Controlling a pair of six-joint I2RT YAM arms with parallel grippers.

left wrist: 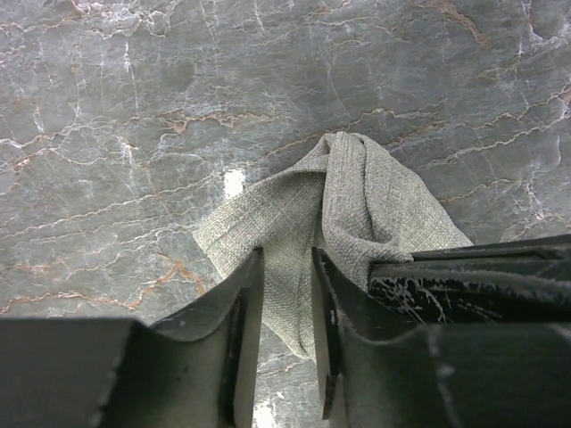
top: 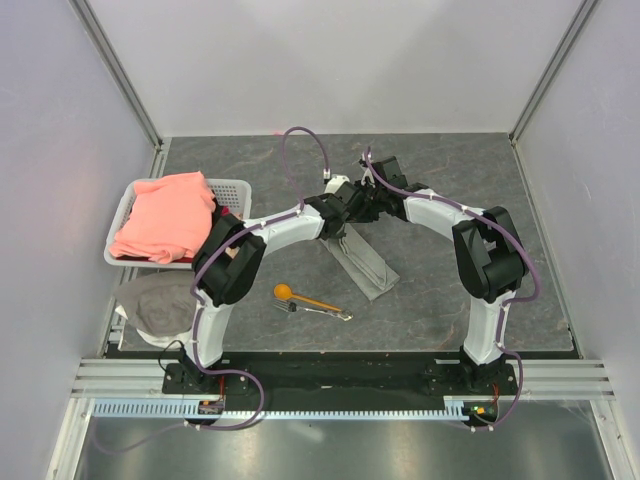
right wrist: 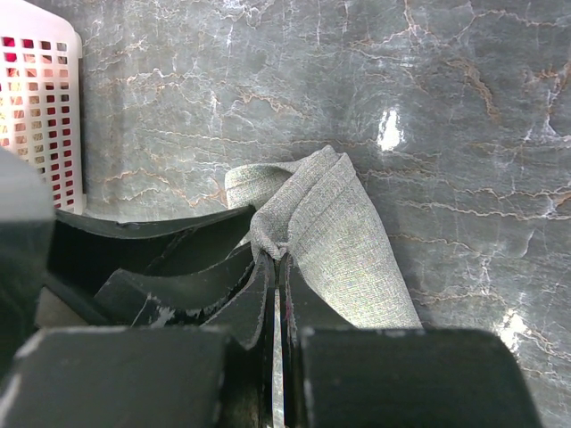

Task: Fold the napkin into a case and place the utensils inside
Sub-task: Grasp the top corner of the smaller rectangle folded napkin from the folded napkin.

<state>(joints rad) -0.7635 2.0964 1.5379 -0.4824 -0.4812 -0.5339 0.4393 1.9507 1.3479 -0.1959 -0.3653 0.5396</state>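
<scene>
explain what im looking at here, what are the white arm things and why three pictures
The white things are two robot arms bolted at the near edge of a grey stone-look table. One picture looks down from above; the other two come from small cameras on each wrist, looking past that arm's own jaws.

Both arms reach to one end of a folded light grey napkin. The right gripper is pinched shut on a fold of it. The left gripper has its jaws apart, with cloth between them.

Nearer the arms' bases lie an orange spoon and a metal fork. At the left a white basket holds a pink cloth, with a grey rag in front of it.
</scene>
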